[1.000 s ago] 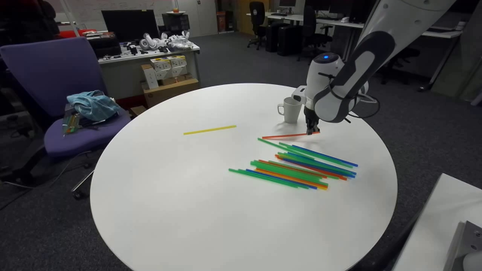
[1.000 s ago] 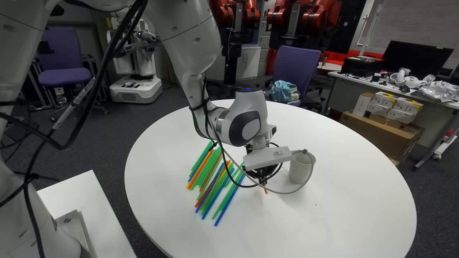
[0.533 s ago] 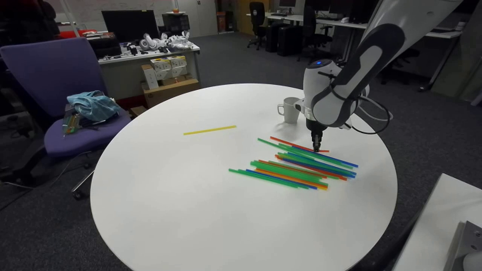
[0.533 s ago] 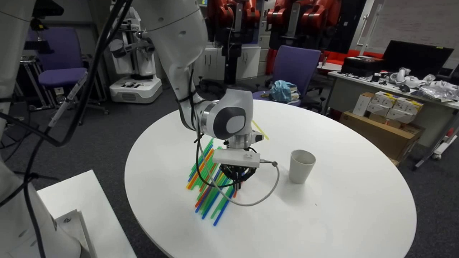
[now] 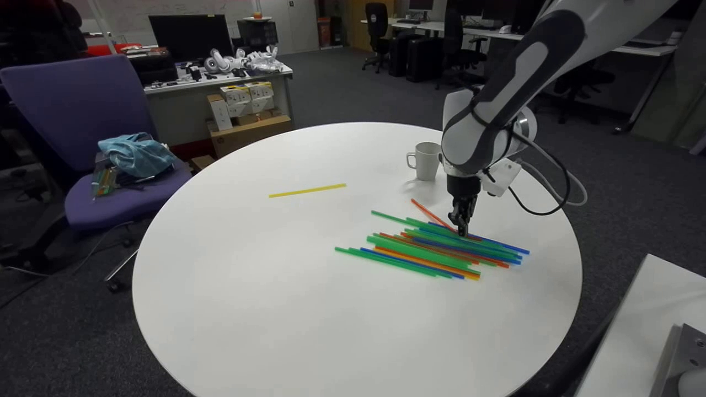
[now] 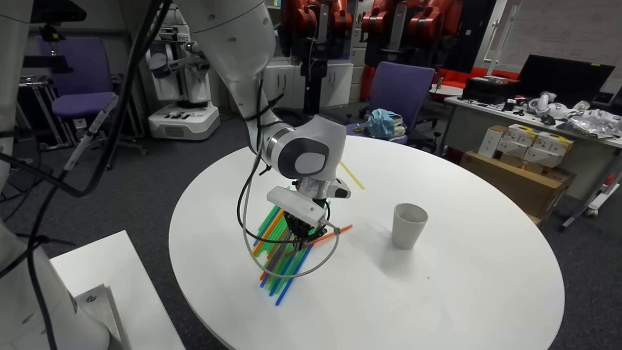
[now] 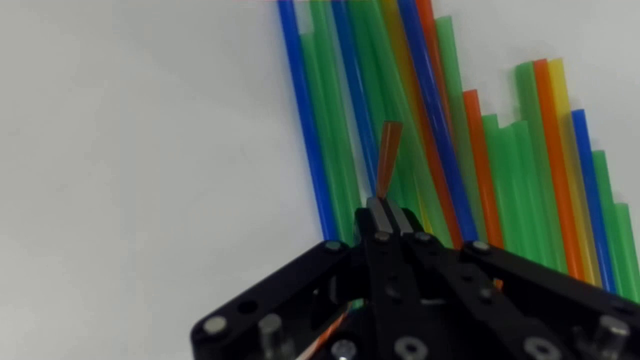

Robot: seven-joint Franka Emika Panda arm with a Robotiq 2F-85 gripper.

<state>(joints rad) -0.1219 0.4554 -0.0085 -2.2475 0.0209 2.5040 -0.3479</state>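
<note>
Wrist view: my fingers (image 7: 378,216) clamp an orange straw (image 7: 389,160) just right of the frame's centre, one end overlapping the loose coloured straws (image 7: 532,195) on the white surface (image 7: 150,150).

The thin plastic straw (image 7: 388,157) in the black, grey-tipped gripper (image 7: 384,207) is plain orange-red; the bundle of straws (image 7: 441,135) below stripes the plain white, round table (image 5: 265,309) green, blue, orange and yellow. The lone straw (image 5: 307,191) farther off is solid yellow.
</note>
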